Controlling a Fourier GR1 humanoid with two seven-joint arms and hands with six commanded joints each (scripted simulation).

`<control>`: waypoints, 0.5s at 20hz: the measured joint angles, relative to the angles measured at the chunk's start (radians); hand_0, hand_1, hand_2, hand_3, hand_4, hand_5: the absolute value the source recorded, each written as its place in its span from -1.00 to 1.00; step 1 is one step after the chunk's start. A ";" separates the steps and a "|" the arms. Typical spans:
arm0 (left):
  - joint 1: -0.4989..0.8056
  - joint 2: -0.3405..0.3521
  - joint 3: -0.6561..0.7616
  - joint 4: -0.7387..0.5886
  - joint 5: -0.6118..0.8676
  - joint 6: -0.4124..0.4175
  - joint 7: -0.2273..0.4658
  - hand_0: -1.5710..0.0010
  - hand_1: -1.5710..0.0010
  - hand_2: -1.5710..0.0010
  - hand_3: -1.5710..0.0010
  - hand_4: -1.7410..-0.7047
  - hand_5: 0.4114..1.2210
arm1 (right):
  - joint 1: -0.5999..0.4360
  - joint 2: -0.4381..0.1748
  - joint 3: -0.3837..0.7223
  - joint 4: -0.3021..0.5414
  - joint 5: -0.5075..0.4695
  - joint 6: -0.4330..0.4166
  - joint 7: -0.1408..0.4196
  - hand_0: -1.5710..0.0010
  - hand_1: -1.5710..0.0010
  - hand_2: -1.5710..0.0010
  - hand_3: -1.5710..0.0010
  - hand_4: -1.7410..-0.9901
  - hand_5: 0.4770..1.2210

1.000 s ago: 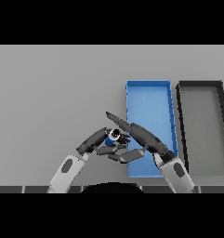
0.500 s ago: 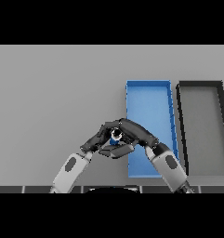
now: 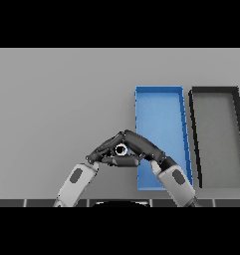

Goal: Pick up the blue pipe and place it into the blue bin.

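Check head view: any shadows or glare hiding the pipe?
Head view: flat, even light, no glare; table shows no strong shadows. The pipe is hidden mostly by the hands, left hand and right hand closed around it; only a small ring end shows. Blue bin and black bin are evenly lit.

grey table [image 3: 57,99] with blue bin [image 3: 159,90], seemingly black bin [image 3: 214,90] beside

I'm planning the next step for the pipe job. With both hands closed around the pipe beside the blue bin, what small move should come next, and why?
Probably a release by the left hand, then a carry to the robot's right. The left hand and right hand meet around the blue pipe, which sits low over the table just left of the blue bin. The pipe needs to be in the right hand alone before it moves across.
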 measured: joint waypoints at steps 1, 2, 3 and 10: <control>-0.002 0.002 0.004 0.004 -0.003 0.000 -0.008 -1.00 -1.00 -0.98 -0.83 -0.98 1.00 | 0.012 0.026 0.002 0.004 -0.010 -0.002 0.015 -0.93 -0.94 -0.94 -0.91 -0.33 0.80; -0.002 -0.008 -0.004 0.011 -0.007 0.006 -0.019 -1.00 -1.00 -0.99 -0.83 -0.99 1.00 | 0.028 0.036 -0.009 -0.009 -0.029 0.000 0.045 -0.95 -0.95 -0.95 -0.93 -0.34 0.84; -0.007 -0.012 -0.005 0.010 -0.005 0.010 -0.017 -1.00 -1.00 -0.99 -0.81 -0.99 1.00 | 0.036 0.044 -0.022 -0.017 -0.043 0.005 0.053 -0.96 -0.96 -0.96 -0.94 -0.34 0.87; 0.006 0.029 -0.008 -0.017 -0.055 -0.026 -0.003 0.23 0.29 0.30 0.45 -0.05 1.00 | 0.062 0.104 -0.035 -0.018 0.008 0.012 0.038 -0.99 -0.99 -0.99 -0.99 -0.35 0.97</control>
